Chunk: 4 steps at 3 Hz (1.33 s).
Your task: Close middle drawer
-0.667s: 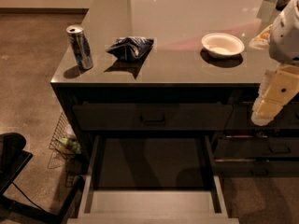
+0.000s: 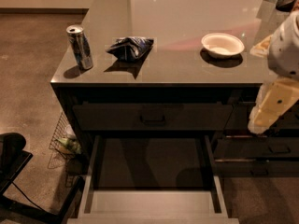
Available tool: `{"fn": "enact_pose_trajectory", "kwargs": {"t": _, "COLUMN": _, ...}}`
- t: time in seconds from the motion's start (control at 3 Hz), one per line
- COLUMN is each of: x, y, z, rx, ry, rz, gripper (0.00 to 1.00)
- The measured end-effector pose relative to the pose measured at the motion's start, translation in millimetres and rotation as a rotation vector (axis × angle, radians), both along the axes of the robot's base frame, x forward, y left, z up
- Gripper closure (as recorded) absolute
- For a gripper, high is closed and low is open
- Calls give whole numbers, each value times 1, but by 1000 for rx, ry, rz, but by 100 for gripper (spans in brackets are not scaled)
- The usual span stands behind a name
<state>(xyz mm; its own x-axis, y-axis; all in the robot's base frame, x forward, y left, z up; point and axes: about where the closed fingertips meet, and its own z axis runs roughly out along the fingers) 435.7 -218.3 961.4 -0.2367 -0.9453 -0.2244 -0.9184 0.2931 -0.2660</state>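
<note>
The middle drawer is pulled far out toward the camera, below the closed top drawer. It is a long, shallow, empty box with lighter grey side rims, and its front runs off the bottom edge of the view. My gripper, with cream-coloured fingers, hangs at the right edge. It is in front of the cabinet face, higher than the countertop, above and to the right of the open drawer, and touches nothing.
On the countertop stand a drink can, a crumpled chip bag and a white bowl. Narrower drawers sit to the right. A wire basket and a dark chair base are on the floor at left.
My gripper has dropped slightly lower and a little left. The drawer and the countertop objects have not visibly moved.
</note>
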Motion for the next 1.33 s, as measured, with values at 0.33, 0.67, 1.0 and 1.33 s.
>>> {"fn": "enact_pose_trajectory", "kwargs": {"t": 0.33, "x": -21, "y": 0, "z": -41, "rx": 62, "ry": -31, "rz": -16, "gripper": 19}}
{"fn": "enact_pose_trajectory", "kwargs": {"t": 0.67, "x": -47, "y": -6, "z": -93, "rx": 131, "ry": -46, "rz": -55, "gripper": 41}}
{"fn": "enact_pose_trajectory", "kwargs": {"t": 1.0, "x": -73, "y": -19, "z": -166, "rx": 166, "ry": -40, "rz": -104, "gripper": 64}}
{"fn": "enact_pose_trajectory", "kwargs": {"t": 1.33, "x": -97, "y": -33, "z": -256, "rx": 197, "ry": 4, "rz": -171, "gripper": 87}}
